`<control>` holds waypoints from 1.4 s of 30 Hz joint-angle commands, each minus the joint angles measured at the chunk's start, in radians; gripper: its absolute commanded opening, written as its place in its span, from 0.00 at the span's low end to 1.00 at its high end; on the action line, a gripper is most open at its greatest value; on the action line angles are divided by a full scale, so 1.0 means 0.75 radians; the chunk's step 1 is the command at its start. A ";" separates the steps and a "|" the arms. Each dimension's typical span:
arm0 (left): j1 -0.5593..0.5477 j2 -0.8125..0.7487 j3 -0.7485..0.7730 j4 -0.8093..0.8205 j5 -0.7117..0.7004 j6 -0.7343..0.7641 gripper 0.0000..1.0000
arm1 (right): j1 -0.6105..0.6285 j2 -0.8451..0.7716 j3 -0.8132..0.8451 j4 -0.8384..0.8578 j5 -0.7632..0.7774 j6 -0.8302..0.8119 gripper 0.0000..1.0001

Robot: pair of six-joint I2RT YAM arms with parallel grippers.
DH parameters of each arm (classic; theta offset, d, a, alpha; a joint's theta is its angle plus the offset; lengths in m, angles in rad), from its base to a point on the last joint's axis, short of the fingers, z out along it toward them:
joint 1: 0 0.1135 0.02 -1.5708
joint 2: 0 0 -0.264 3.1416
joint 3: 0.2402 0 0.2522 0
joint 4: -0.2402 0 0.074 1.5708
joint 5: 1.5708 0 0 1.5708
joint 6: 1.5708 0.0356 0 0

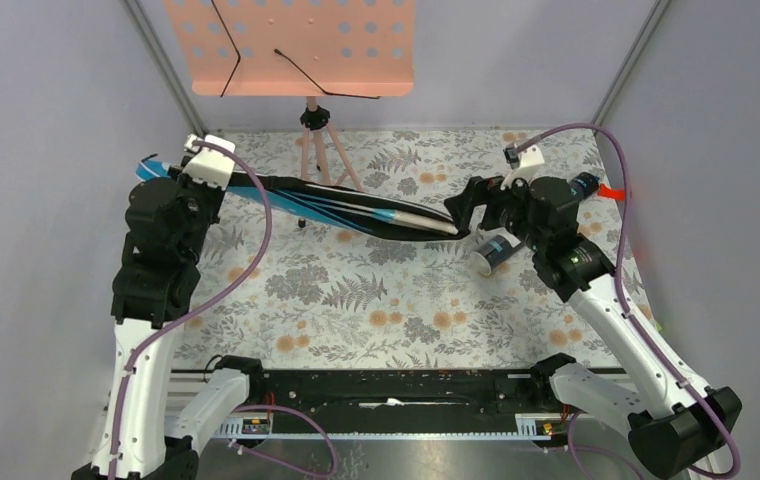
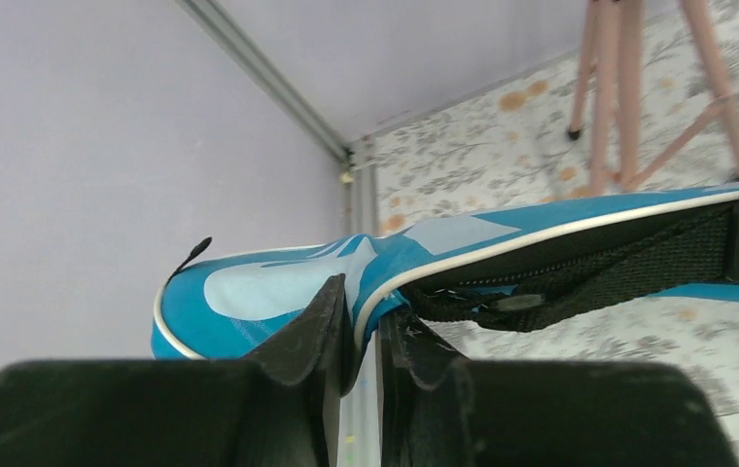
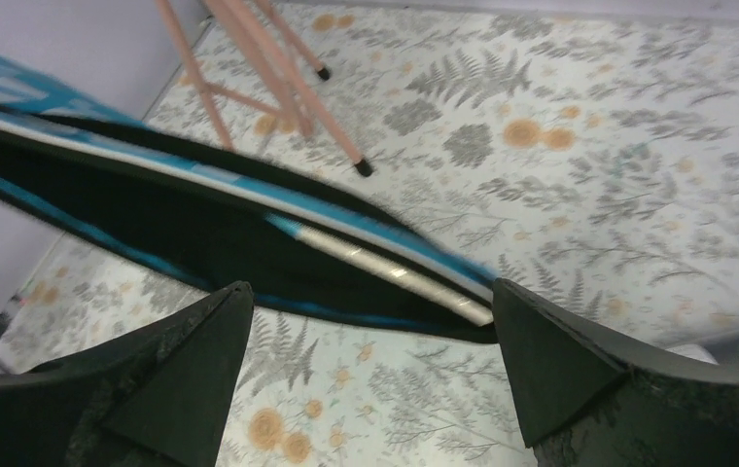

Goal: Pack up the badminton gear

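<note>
The blue racket bag hangs stretched above the floral table, from the far left toward the centre right. My left gripper is shut on the bag's white-piped edge near its rounded end, with a black strap trailing to the right. A pale racket handle lies inside the bag's dark open mouth. My right gripper is open just in front of the handle end and holds nothing; it is also visible from above. A dark tube with a white end lies under the right wrist.
The peach perforated music stand stands on its tripod at the back, its legs just behind the bag. Grey walls close in the table on the left, back and right. A small red object sits at the far right.
</note>
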 commanded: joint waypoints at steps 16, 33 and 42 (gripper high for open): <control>-0.766 -0.146 -0.721 0.537 -0.269 -1.142 0.00 | 0.006 0.492 0.080 0.065 -0.295 0.121 0.97; -1.171 0.166 -0.700 0.381 -0.299 -1.574 0.00 | 0.199 0.366 -0.116 0.088 -0.349 0.013 0.90; -1.175 0.121 -0.719 0.425 -0.244 -1.585 0.00 | 0.320 0.335 -0.196 0.170 -0.207 0.067 0.89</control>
